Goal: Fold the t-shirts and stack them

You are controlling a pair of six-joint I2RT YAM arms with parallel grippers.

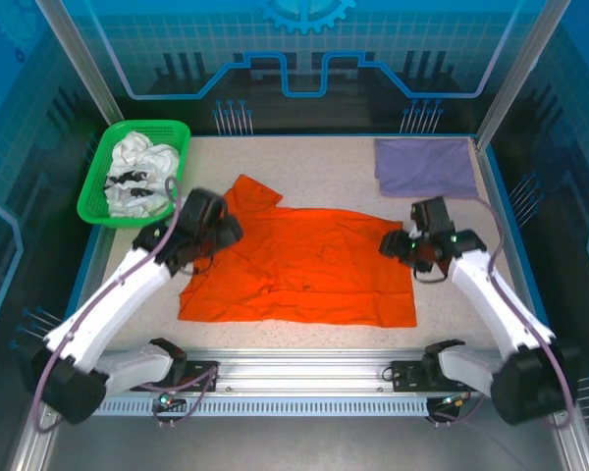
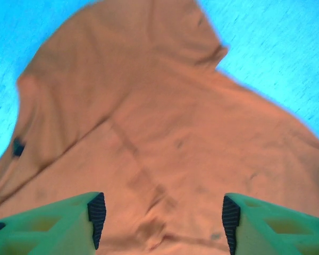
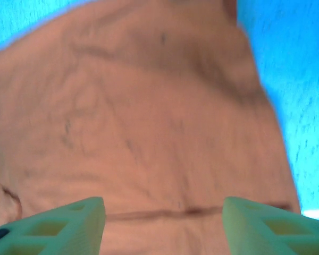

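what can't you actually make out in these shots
- Top view: the white shirts lie bunched in the green basket; their number and black print are too small to tell.
- Top view: the left arm covers the orange t-shirt's edge nearest the basket.
- Left wrist view: blurred; whether the left gripper touches the cloth is unclear.
- Right wrist view: blurred, with the shirt cut off by the frame; same doubt for the right gripper.

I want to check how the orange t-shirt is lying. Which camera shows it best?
Top external: nearly the whole orange t-shirt shows, spread flat with one sleeve out at the upper left. The wrist views give blurred close-up patches of its cloth.
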